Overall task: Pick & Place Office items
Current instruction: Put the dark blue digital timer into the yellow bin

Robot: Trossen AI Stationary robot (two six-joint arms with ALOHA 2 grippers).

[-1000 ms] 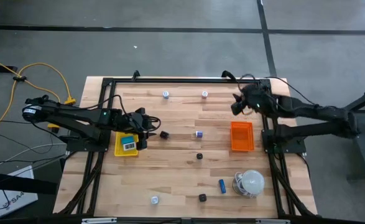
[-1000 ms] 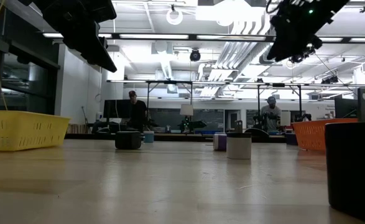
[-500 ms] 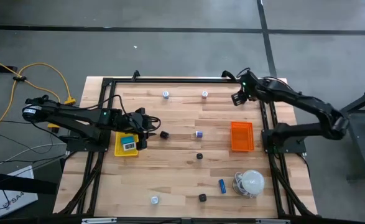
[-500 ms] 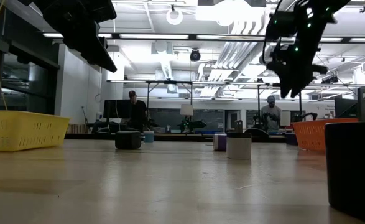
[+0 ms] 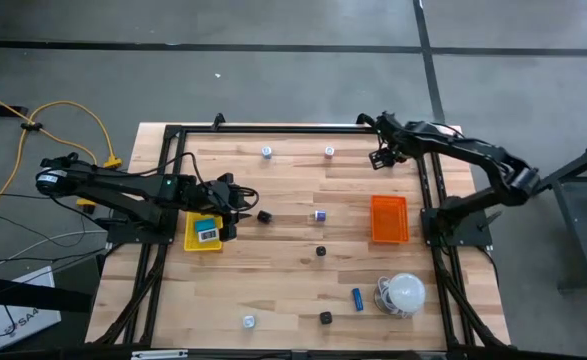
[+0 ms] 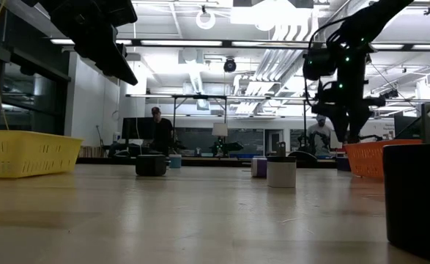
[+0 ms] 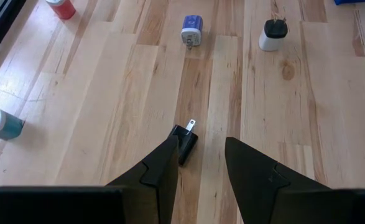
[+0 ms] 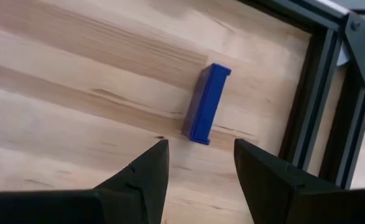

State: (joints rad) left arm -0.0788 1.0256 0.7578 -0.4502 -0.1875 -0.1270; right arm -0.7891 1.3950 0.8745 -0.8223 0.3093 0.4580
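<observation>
small black plug block (image 5: 265, 216) lying on bench just beside yellow tray, purple-white plug (image 5: 319, 214) mid-bench, black block (image 5: 321, 251) below it, two white round bits (image 5: 267, 152) near far edge, blue stick (image 5: 357, 298) beside white dome, white bit (image 5: 248, 321) and black block (image 5: 325, 318) near front edge

Even, soft light falls on the table (image 5: 293, 200) in the overhead view, with only faint shadows. The low view is backlit: bright ceiling lights (image 6: 258, 15) glare at the upper centre, turning the arms into dark silhouettes, and the near tabletop at the bottom is blurred. The left wrist view is bright and sharp, the right one dimmer and blurred, both with their own fingers dark.
</observation>
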